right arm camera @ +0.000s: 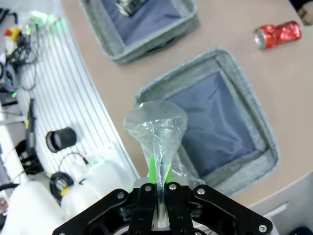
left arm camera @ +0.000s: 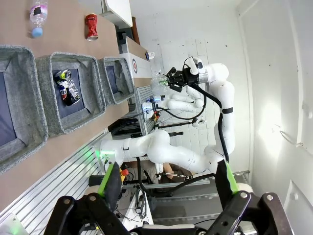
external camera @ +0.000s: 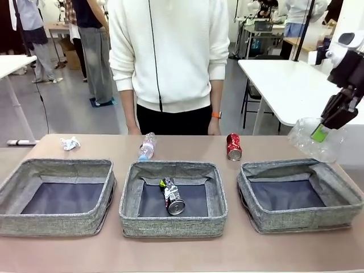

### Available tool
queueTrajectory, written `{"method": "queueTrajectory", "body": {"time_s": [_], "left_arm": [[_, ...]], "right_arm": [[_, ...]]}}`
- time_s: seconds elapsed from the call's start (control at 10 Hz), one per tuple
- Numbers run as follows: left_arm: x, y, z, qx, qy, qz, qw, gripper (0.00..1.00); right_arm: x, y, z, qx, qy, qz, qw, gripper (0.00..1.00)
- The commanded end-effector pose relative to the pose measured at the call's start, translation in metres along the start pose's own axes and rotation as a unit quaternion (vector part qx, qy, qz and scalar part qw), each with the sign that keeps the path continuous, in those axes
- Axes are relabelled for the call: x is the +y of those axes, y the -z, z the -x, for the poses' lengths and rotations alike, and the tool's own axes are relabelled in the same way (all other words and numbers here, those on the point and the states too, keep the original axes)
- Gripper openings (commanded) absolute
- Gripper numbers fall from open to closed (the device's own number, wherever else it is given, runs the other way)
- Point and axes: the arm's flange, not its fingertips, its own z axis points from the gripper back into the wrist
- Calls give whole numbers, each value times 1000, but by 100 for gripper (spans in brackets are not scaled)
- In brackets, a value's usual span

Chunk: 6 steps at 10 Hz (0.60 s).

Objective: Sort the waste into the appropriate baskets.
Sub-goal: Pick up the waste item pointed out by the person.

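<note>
At frame right, the right gripper (external camera: 320,133) pinches a crumpled, translucent plastic bag near a soft-walled grey woven basket (external camera: 301,219); the left gripper (left arm camera: 166,178) gapes wide, empty.

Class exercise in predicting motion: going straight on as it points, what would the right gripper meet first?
Probably the rim of the right basket, past the clear plastic bag the right gripper holds; depth is unclear.

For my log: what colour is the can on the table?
The can is red; front view shows it best.
</note>
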Motion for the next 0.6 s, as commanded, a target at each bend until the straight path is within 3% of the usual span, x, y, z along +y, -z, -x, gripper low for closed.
{"method": "queueTrajectory", "body": {"time_s": [0.0,0.1,0.2,0.3,0.5], "left_arm": [[-2,0,0,0,9,10,1000,100],[-2,0,0,0,9,10,1000,100],[-2,0,0,0,9,10,1000,100],[-2,0,0,0,9,10,1000,100],[-2,0,0,0,9,10,1000,100]], "right_arm": [[1,8,-5,3,-1,-8,1000,1],[15,9,-28,-30,-53,-13,998,1],[34,1,-63,-12,-34,31,999,1],[49,-8,-94,-46,-22,49,997,1],[91,-16,-158,-17,36,39,998,1]]}}
